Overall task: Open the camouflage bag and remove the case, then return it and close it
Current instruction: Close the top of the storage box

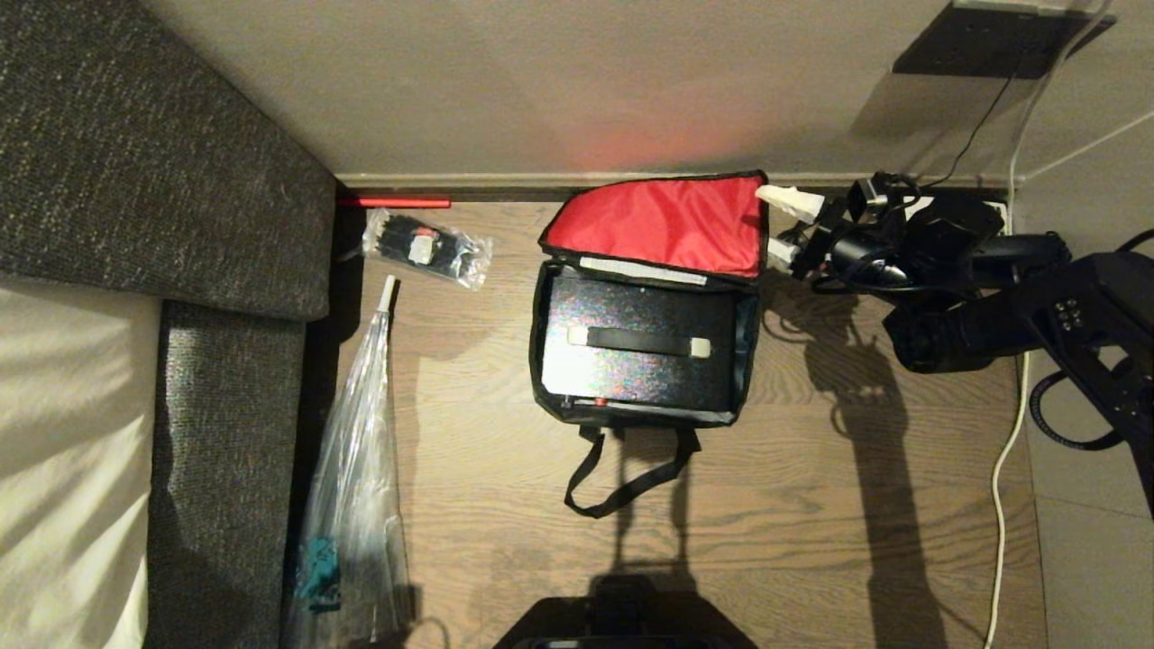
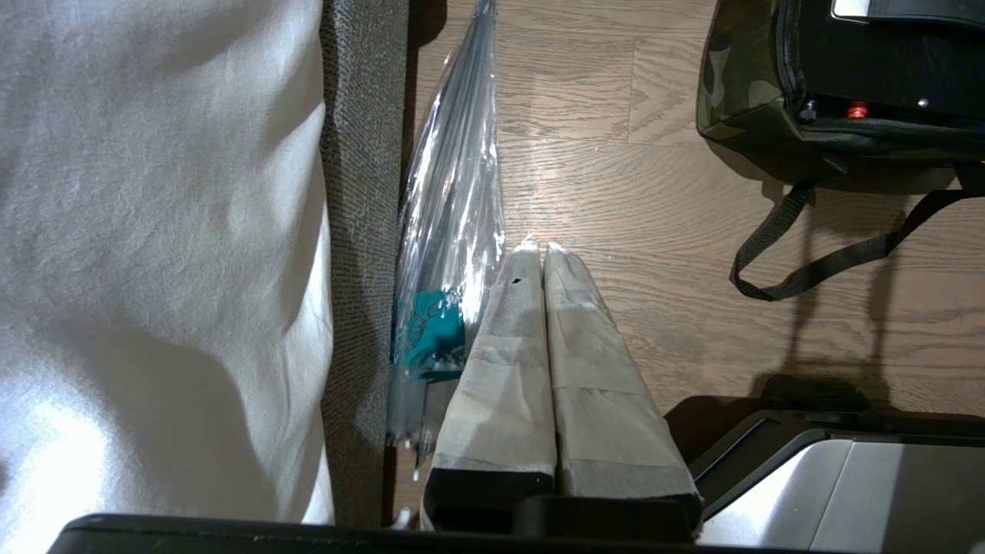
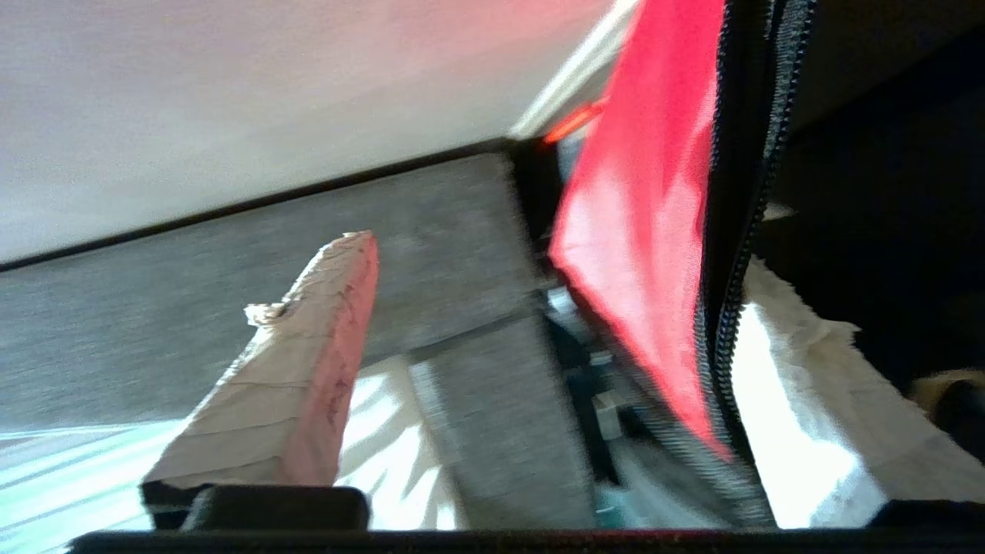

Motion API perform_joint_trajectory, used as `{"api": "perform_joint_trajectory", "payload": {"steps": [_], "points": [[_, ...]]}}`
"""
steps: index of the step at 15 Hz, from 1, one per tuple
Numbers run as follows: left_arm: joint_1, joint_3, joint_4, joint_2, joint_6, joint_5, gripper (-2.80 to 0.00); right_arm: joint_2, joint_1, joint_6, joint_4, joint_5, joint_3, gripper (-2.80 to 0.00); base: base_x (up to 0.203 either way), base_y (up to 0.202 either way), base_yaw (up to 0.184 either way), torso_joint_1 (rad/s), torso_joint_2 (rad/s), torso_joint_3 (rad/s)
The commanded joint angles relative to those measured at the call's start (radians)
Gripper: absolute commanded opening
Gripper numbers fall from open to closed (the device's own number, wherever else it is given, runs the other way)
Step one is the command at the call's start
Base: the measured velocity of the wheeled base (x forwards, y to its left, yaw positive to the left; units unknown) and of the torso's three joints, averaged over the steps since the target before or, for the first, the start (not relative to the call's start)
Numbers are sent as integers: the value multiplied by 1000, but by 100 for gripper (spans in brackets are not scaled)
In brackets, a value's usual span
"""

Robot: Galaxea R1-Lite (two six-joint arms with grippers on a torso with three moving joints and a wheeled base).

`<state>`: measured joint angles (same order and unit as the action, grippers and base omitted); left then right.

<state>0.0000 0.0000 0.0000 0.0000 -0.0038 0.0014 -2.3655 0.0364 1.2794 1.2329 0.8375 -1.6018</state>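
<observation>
Centrally in the head view, the camouflage bag (image 1: 642, 361) sits open on a wooden floor (image 1: 811, 505), its red-lined lid (image 1: 663, 223) folded up and back toward the wall at the top of the frame. Inside the bag lies the case (image 1: 645, 347), a flat black speckled box filling nearly the whole opening, with its black handle (image 1: 638, 342) and white handle ends facing up. A black strap (image 1: 622, 482) trails from the bag's lower edge onto the floor.

At the upper right, the right gripper (image 1: 783, 227) reaches in from the side, right at the lid's right edge. Its two pale, tape-wrapped fingers (image 1: 789, 200) are spread apart, one above the other in the frame, and hold nothing. In the right wrist view, the lid's red lining and black zipper edge (image 3: 731, 254) run between the two spread fingers; whether they touch it cannot be told.

The left gripper (image 2: 545, 250) shows only in its own wrist view, with its fingers pressed together and empty, above the floor near a clear plastic umbrella (image 2: 454, 223).

Along the left of the head view, that long clear plastic umbrella (image 1: 356, 469) lies beside a dark grey sofa (image 1: 162, 180). A smaller clear packet (image 1: 425, 245) of dark items rests near the upper left of the floor.
</observation>
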Motion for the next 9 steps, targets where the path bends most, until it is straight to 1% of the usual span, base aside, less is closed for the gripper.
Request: {"api": "perform_joint_trajectory", "payload": {"steps": [1, 2, 4, 5, 6, 8, 9], "points": [[0, 0, 0, 0, -1, 0, -280, 29, 0, 63, 67, 22, 44, 0, 0, 0, 0, 0, 0, 0], [0, 0, 0, 0, -1, 0, -280, 47, 0, 98, 115, 49, 88, 0, 0, 0, 0, 0, 0, 0], [0, 2, 0, 0, -1, 0, -280, 64, 0, 118, 145, 73, 108, 0, 0, 0, 0, 0, 0, 0], [0, 0, 0, 0, -1, 0, -280, 99, 0, 137, 169, 95, 159, 0, 0, 0, 0, 0, 0, 0], [0, 0, 0, 0, -1, 0, -280, 133, 0, 178, 192, 119, 201, 0, 0, 0, 0, 0, 0, 0], [0, 0, 0, 0, -1, 0, -280, 188, 0, 200, 242, 175, 309, 0, 0, 0, 0, 0, 0, 0], [0, 0, 0, 0, -1, 0, -280, 211, 0, 209, 270, 205, 340, 0, 0, 0, 0, 0, 0, 0]]}}
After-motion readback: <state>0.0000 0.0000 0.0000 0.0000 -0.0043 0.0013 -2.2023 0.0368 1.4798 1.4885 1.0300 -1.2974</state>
